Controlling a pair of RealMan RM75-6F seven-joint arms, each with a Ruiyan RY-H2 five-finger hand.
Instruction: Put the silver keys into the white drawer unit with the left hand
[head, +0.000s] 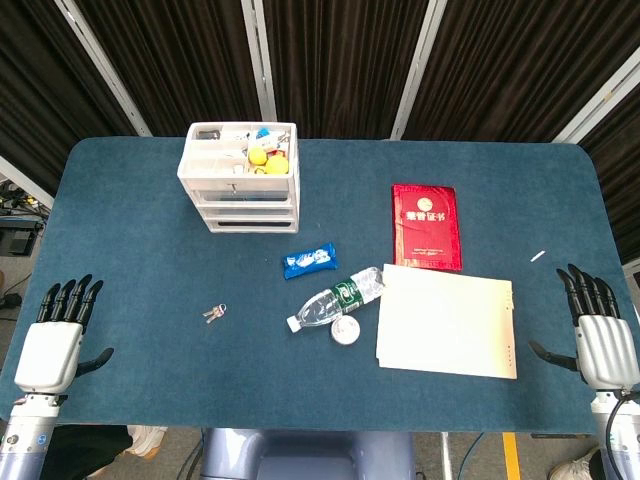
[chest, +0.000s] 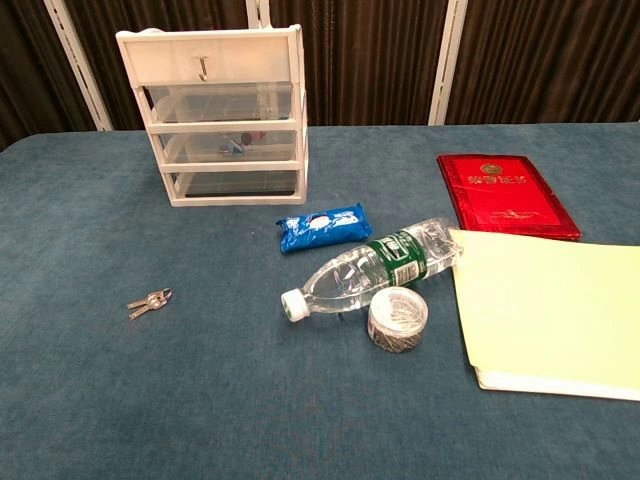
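Note:
The silver keys (head: 215, 314) (chest: 150, 302) lie flat on the blue table, left of centre. The white drawer unit (head: 240, 177) (chest: 223, 116) stands at the back left, its top tray holding small yellow and other items. My left hand (head: 58, 338) hovers over the table's near left edge with fingers spread and nothing in it, well to the left of the keys. My right hand (head: 598, 328) hovers over the near right edge, also empty with fingers apart. Neither hand shows in the chest view.
A blue snack packet (head: 310, 261) (chest: 322, 227), a lying plastic bottle (head: 335, 298) (chest: 372, 270) and a small round tin (head: 346, 330) (chest: 397, 319) sit mid-table. A red booklet (head: 426, 225) (chest: 505, 194) and a cream folder (head: 447, 320) (chest: 550, 310) lie to the right.

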